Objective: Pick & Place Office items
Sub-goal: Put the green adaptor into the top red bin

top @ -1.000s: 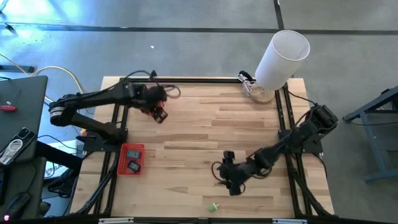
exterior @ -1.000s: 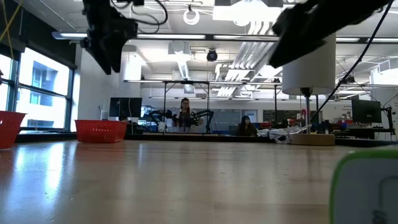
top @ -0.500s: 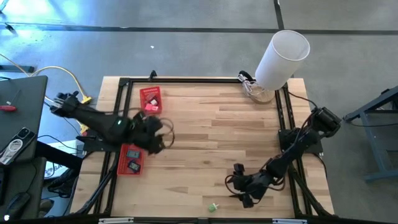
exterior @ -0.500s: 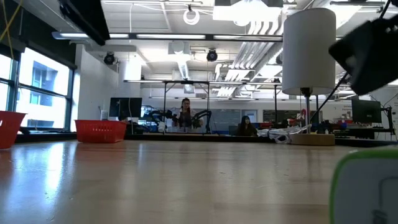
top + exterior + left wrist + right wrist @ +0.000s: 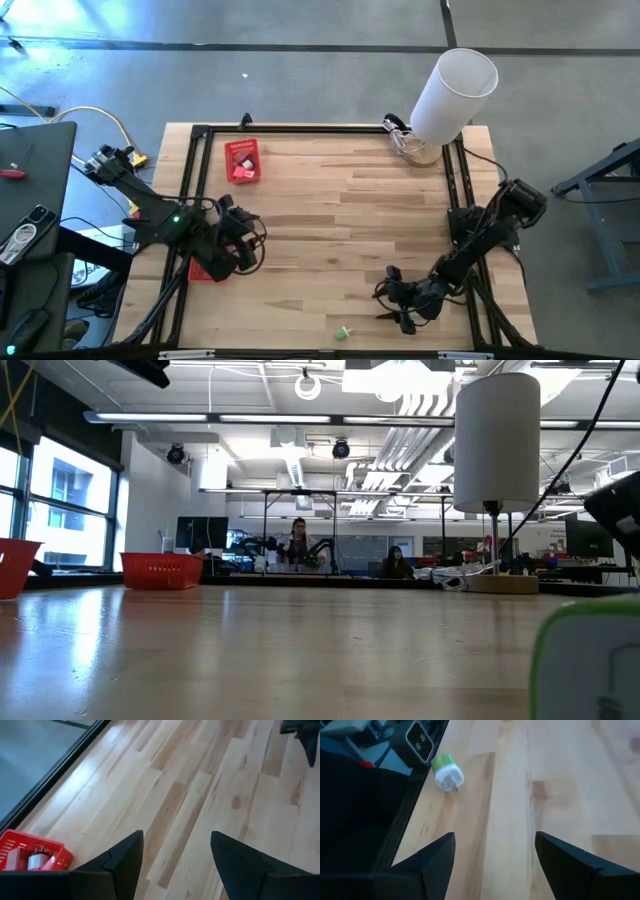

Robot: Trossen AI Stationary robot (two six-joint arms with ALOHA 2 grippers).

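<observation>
One office item, a small green-and-white piece (image 5: pixel 344 332), lies on the wood near the table's front edge. It also shows in the right wrist view (image 5: pixel 447 771) and close up in the low view (image 5: pixel 590 660). My right gripper (image 5: pixel 400 315) stands open low over the table, a short way to the right of the piece, pointing toward it. My left gripper (image 5: pixel 245 245) stands open above the table at the near-left red basket (image 5: pixel 205 268), with nothing between its fingers (image 5: pixel 125 857). That basket (image 5: pixel 30 856) holds small pieces.
A second red basket (image 5: pixel 243 160) with small pieces stands at the far left. A big white cylinder (image 5: pixel 455 90) stands at the far right corner. Black frame rails (image 5: pixel 455 200) run along the table's edges. Bare wood (image 5: pixel 340 220) lies between the arms.
My left gripper has swung from over the far-left basket toward the near edge and turned, and now stands at the near-left basket, staying open. My right gripper has gone down and toward the near edge, closer to the green-and-white piece, staying open.
</observation>
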